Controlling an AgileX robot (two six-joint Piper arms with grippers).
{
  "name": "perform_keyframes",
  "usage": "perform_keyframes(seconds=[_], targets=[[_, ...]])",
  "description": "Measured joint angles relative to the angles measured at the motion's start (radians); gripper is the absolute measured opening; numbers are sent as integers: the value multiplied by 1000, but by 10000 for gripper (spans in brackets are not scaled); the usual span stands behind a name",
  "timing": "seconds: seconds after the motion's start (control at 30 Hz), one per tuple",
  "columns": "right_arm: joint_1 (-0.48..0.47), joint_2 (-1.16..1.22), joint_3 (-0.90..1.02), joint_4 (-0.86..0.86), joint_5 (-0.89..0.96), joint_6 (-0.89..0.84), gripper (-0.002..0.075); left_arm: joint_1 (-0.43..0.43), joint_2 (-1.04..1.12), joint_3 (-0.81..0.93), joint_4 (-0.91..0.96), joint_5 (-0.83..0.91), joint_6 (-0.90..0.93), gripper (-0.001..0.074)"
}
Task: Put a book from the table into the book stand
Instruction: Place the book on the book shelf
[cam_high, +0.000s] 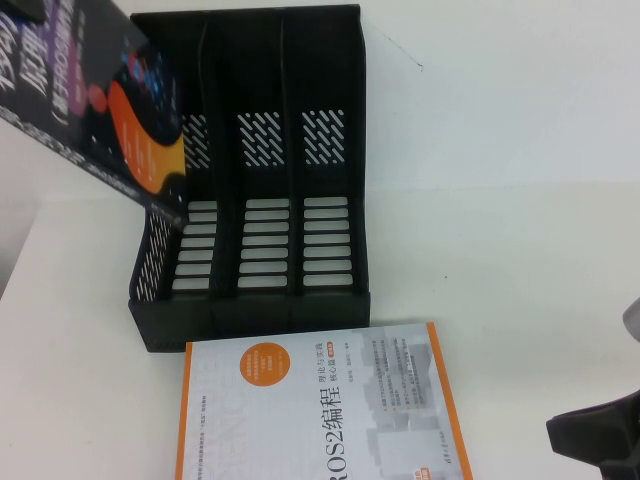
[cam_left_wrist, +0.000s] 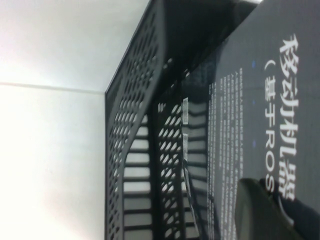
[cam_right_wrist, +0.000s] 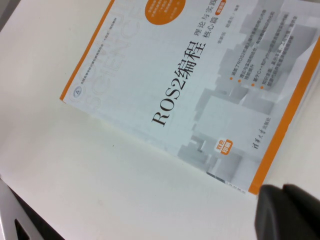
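We see the dark book (cam_high: 100, 95) held tilted in the air at the far left, its lower corner hanging over the leftmost slot of the black book stand (cam_high: 265, 180), beside the perforated side wall. The left hand (cam_left_wrist: 270, 210) shows only in the left wrist view, one dark finger pressed on the book's cover, so we judge it to be gripping the book. The right hand (cam_high: 600, 425) rests low at the near right of the white surface (cam_high: 500, 150), just beside the white ROS2 book (cam_high: 320, 410); whether it is open or closed we cannot tell. We judge the step in hand to be insertion: the book should be turned more upright, its lower edge aligned between wall and first divider, then lowered steadily until the slotted base carries it before release.
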Motion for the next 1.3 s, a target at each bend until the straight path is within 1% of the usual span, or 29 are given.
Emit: perform_keyframes(seconds=[0.33,0.43,0.77,0.97,1.03,1.13,1.2,1.3], targets=[[0,0,0,-2,0,0,4,0,155,0,-6,0,47,113],[0,0,0,-2,-2,0,4,-16,186,0,0,0,53,113],[0,0,0,-2,-9,0,3,-158,234,0,168,-30,67,113],[0,0,0,-2,-9,0,3,-195,265,0,221,-59,90,113],[0,0,0,-2,-9,0,3,-197,271,0,226,-65,105,145],[0,0,0,-2,-7,0,3,-199,269,-2,224,-102,107,291],[0,0,0,-2,-7,0,3,-199,265,-2,222,-109,108,358],[0,0,0,-2,-5,0,3,-199,263,-2,220,-109,108,391]])
